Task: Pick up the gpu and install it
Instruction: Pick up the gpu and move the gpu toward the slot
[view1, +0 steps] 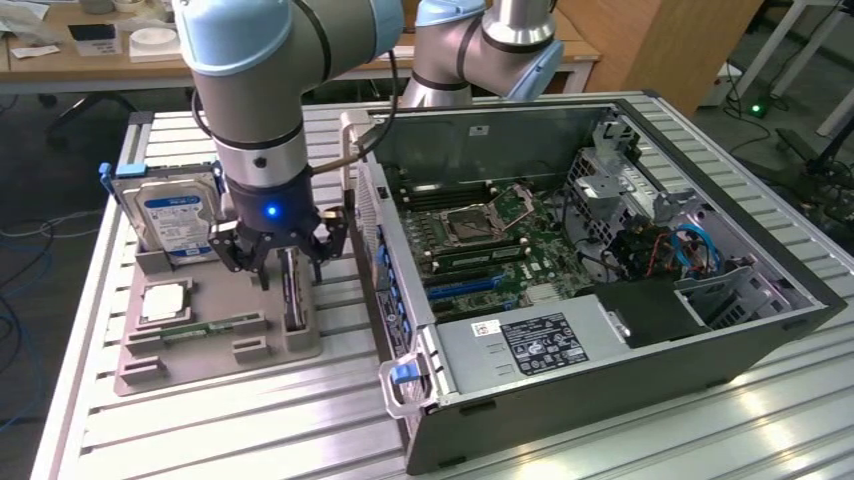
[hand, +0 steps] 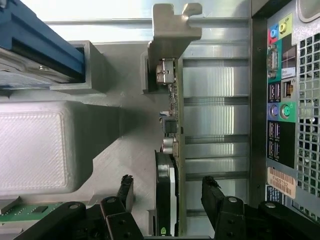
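Straddling the gpu (view1: 294, 300) (hand: 170, 125) with jaws spread open, one to each flat side, clear of the board on both; nothing gripped. Standing on its long edge in a slot of the grey holder tray (view1: 214, 350) (hand: 120, 150), pale metal bracket at one end. Seated on the same tray: hard drive (view1: 171, 215) upright with blue-white label, processor (view1: 163, 300) lying flat, green memory stick (view1: 214, 325) lying near it. Placed just beside the tray, to the exterior view's right: open computer case (view1: 601, 250), motherboard (view1: 481, 240) exposed. Resting on the slatted aluminium desk (view1: 267, 420), tray and case alike.
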